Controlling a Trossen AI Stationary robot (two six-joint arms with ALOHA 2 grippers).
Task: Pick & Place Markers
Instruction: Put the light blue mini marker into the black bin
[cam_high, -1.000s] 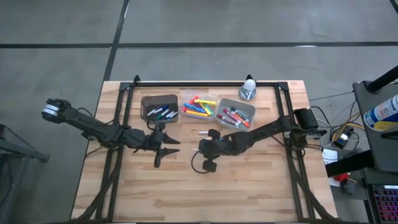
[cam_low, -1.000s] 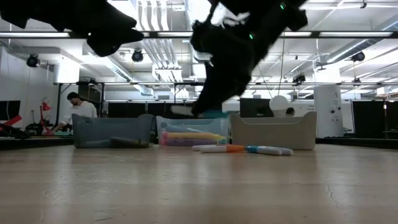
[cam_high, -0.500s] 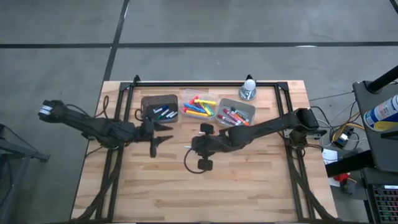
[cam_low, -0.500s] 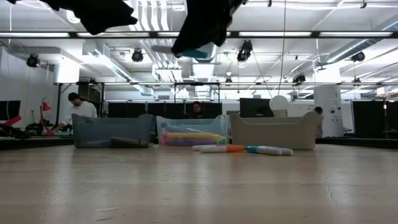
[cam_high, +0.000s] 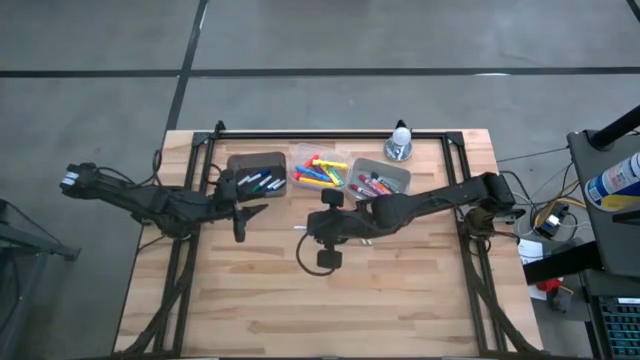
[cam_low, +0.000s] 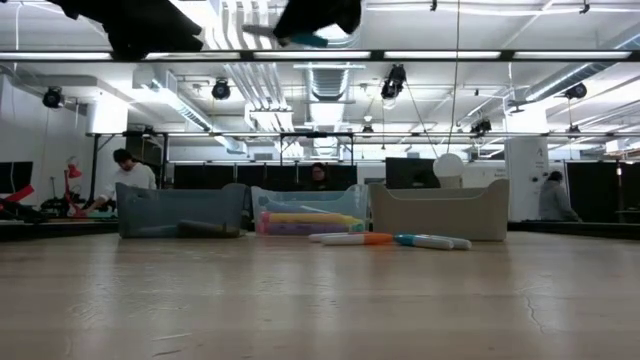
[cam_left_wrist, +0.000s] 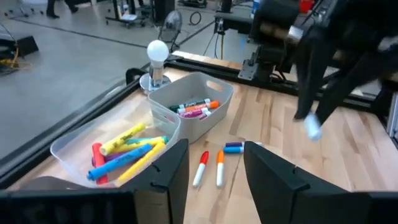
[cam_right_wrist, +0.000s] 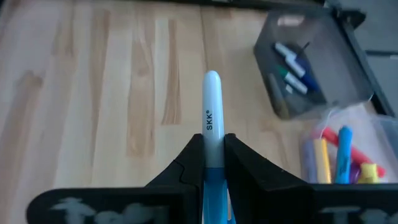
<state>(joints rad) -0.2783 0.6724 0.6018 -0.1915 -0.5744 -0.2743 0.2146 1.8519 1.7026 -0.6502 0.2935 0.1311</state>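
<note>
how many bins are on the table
3, in a row at the table's far edge: the dark bin on the left, the clear bin in the middle, the grey bin on the right.

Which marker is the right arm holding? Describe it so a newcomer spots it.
Start at the row of three bins along the table's far edge, then find the right gripper raised above the table in front of them. The white marker with a blue end is clamped in its jaws, the only marker off the table.

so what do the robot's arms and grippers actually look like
Both arms are dark, slim and jointed, with black cables looping alongside. The left arm carries a pale band near its base. The left gripper and right gripper each have two matte black, wedge-shaped fingers.
</note>
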